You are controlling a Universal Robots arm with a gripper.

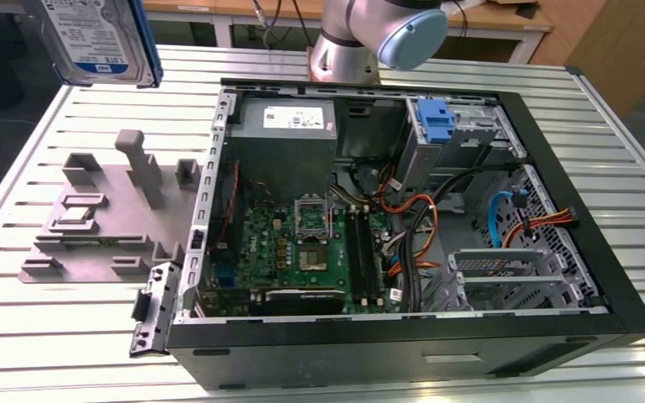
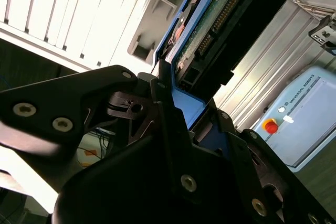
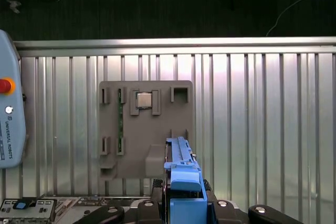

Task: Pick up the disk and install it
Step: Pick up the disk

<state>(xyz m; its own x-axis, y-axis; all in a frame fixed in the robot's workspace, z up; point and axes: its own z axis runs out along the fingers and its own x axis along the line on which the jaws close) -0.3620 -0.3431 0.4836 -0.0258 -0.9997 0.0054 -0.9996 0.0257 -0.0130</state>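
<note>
One held thing: the disk [image 1: 97, 38], gripped by its blue carrier [image 1: 150, 50] in the jaws, clear of the table [image 1: 54, 361].
Exterior view, disk: high at the exterior view's left, with its white-and-blue label facing the camera.
Exterior view, case: an open computer case [image 1: 412, 348] lies on the slatted table, with a grey fixture [image 1: 110, 210] just beside it at the exterior view's left.
Exterior view, inside the case: green motherboard [image 1: 295, 248], grey power supply [image 1: 289, 126] with a white label, blue bracket [image 1: 437, 124] on the metal drive bay.
Exterior view, print: fine lines on both labels, too small to tell.
Exterior view, arm [image 1: 385, 29]: its base stands behind the case.
Second wrist view, disk [image 2: 210, 22]: its other face, showing a green circuit board and a connector row.
Second wrist view, jaws: black, closed on the blue carrier [image 2: 184, 106] from both sides.
Second wrist view, beyond: a light-blue pendant [image 2: 310, 114] with a red button [image 2: 270, 126].
First wrist view, disk [image 3: 184, 177]: edge-on, over one edge of the fixture [image 3: 152, 124].
First wrist view, fixture: holds a square chip [image 3: 144, 100] and a narrow green strip [image 3: 119, 124].
First wrist view, pendant [image 3: 11, 129]: bears print along its side.
</note>
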